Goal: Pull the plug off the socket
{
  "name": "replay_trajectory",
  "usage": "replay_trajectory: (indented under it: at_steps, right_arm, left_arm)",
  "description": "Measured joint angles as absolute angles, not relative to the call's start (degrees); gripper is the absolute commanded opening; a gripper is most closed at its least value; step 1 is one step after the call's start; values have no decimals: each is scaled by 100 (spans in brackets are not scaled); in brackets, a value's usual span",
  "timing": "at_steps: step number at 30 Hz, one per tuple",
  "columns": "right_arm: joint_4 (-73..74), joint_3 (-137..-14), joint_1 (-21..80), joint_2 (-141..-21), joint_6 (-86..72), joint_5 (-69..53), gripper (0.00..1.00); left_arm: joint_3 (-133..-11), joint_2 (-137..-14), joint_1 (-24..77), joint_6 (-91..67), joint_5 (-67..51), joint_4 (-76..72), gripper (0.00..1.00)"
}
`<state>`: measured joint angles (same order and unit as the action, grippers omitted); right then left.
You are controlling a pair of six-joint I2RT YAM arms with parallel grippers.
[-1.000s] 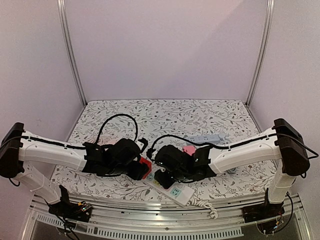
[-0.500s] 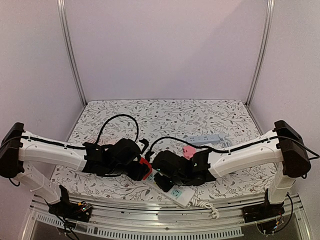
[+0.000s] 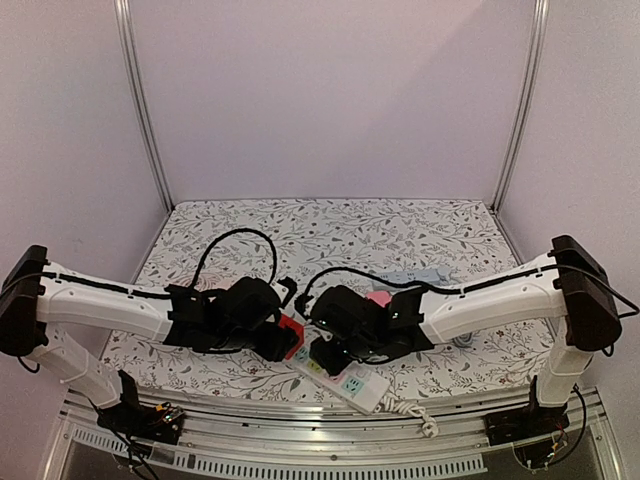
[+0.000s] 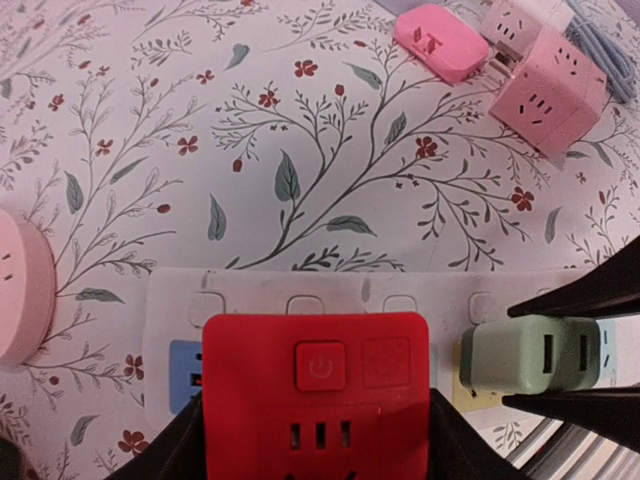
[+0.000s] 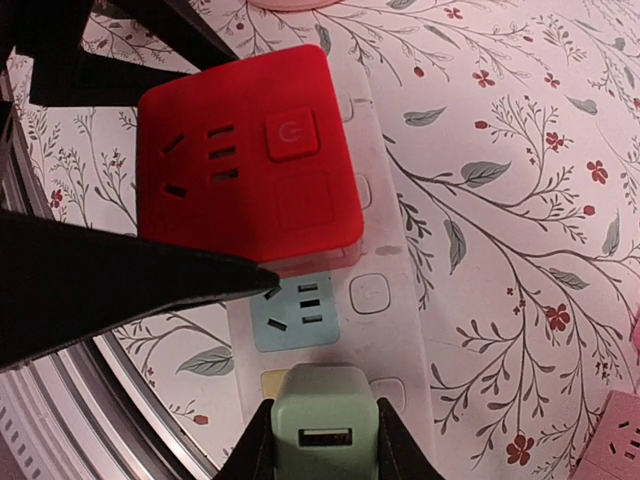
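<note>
1. We see a white power strip (image 3: pixel 360 389) lying near the middle of the table's (image 3: pixel 400 225) near edge. The table wears a flowery cloth.
2. The green plug (image 5: pixel 322 405) sits on the strip, over a yellow socket. We cannot tell if it has come out at all.
3. The right claw (image 5: pixel 325 450) pinches the green plug, with one finger on each side.
4. The left claw (image 4: pixel 316 445) pinches the big red block (image 4: pixel 316 385), which sits on the same strip.
5. Only one blue socket (image 5: pixel 297 310) lies bare between the red block and the green plug, so the two claws crowd close together.
6. Farther from the near edge lie a pink cube (image 4: pixel 550 95) and a flat pink plug (image 4: pixel 440 40).
7. Another pink thing (image 4: pixel 20 290) lies near the strip's other end.
</note>
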<state>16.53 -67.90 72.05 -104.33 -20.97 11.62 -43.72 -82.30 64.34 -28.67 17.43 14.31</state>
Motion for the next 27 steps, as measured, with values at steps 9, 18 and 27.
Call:
replay_trajectory:
  at_steps: [9,18,27]
  right_arm:
    - [1868,-6816,7118,-10075,-2069,1114,14]
    - [2226,-7116,7004,-9465,-1861,1339,15]
    - [2453,-7201,6388,-9330,-2091,1240,16]
  left_arm:
    - [-4355,-8180,6438,-2871,1752,1494,45]
    - [-4355,-8064,6436,-2923,1780,1715,54]
    - [-4519,-7205,6276,-3004,1712,2226,93]
